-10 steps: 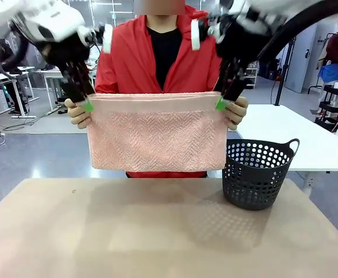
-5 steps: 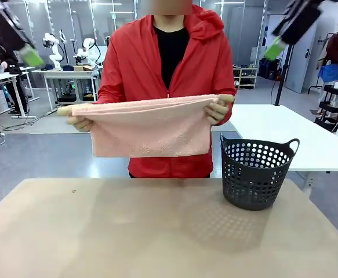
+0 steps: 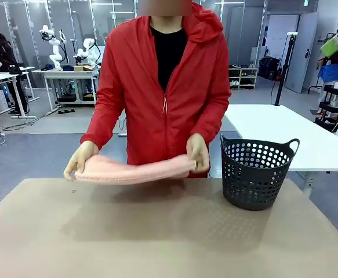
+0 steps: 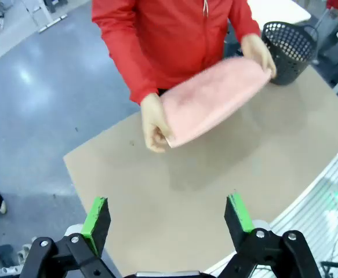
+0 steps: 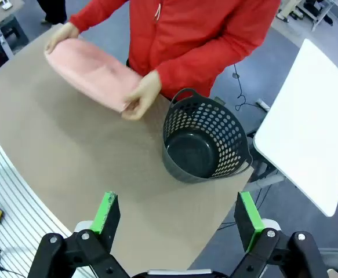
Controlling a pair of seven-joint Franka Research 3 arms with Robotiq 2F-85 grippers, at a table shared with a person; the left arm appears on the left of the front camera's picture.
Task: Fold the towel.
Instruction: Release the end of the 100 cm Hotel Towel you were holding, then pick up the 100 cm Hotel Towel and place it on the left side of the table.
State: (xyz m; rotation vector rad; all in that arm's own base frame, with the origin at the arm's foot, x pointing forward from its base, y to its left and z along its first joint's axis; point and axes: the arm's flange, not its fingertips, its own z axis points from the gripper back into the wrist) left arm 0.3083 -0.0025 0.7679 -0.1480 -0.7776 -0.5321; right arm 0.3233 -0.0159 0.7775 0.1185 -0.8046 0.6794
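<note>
A black perforated basket (image 3: 255, 174) was seen beside the folded pink towel (image 3: 135, 169); the left gripper (image 4: 167, 219) and right gripper (image 5: 178, 217) were spread wide, empty.

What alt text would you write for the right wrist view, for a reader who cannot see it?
A person in a red jacket holds the folded pink towel in both hands over a tan table, beside an empty black basket. The right gripper stands open below.

No text, label, brand, number or sign can be read in any of the views. Any print in the room behind the person is too small and too blurred to make out.
</note>
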